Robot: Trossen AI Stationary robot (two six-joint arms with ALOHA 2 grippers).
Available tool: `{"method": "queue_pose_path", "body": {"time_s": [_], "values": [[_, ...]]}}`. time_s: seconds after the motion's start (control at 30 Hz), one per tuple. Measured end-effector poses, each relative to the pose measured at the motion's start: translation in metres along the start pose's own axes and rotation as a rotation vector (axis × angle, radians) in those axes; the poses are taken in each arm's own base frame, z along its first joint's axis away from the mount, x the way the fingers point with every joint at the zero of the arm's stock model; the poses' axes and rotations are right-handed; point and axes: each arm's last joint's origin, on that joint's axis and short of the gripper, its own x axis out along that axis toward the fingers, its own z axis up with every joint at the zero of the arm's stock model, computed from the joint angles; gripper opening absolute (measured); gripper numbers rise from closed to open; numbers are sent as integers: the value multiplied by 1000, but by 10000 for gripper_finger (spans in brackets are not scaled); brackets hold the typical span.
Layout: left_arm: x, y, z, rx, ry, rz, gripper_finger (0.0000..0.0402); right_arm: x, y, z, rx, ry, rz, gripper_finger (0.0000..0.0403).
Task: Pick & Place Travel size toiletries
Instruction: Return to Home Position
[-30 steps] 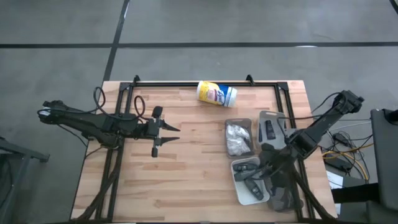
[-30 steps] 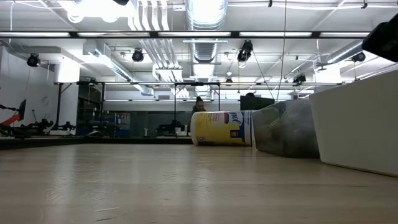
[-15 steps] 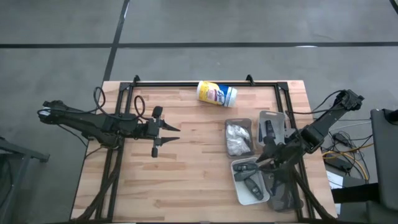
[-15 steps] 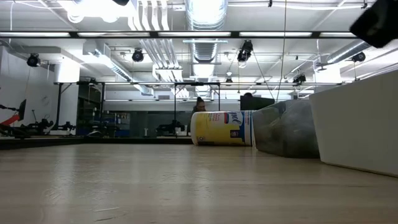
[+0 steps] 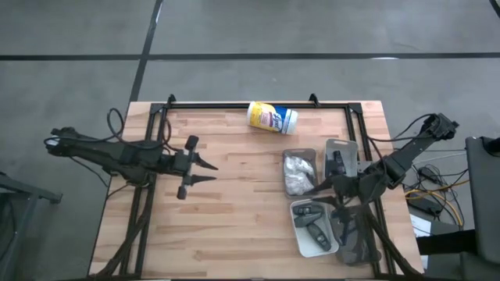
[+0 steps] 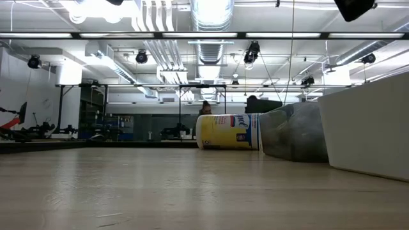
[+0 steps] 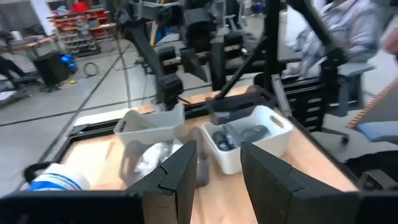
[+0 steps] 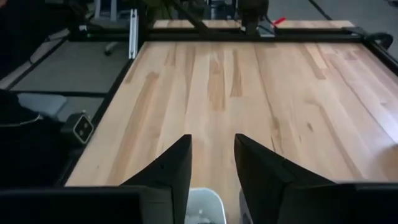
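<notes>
At the table's three o'clock, hand-sized travel size toiletries (image 5: 298,170) lie sorted in four grey, white and dark rectangular plastic bins (image 5: 296,222) — job apparently done. Right gripper (image 5: 316,191) hovers above them, left gripper (image 5: 211,172) at nine o'clock — both partly open, empty, likely bound for home.

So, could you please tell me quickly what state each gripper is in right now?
Left gripper: open, holding nothing.
Right gripper: open, holding nothing.
</notes>
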Motion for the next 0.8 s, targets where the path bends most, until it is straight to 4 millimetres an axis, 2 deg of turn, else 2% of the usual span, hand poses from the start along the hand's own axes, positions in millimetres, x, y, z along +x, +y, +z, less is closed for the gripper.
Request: {"method": "queue_pose_path", "body": {"time_s": [0.23,0.43,0.8], "values": [[-17,-1,-23,-38,-36,-8,131,8,-1,-4,-19,-63,66,94],[-33,-2,-42,-72,-89,1,131,22,-5,-22,-66,-165,195,70],[-68,1,-69,-113,-193,65,131,37,-34,-58,-41,-307,327,40]]}}
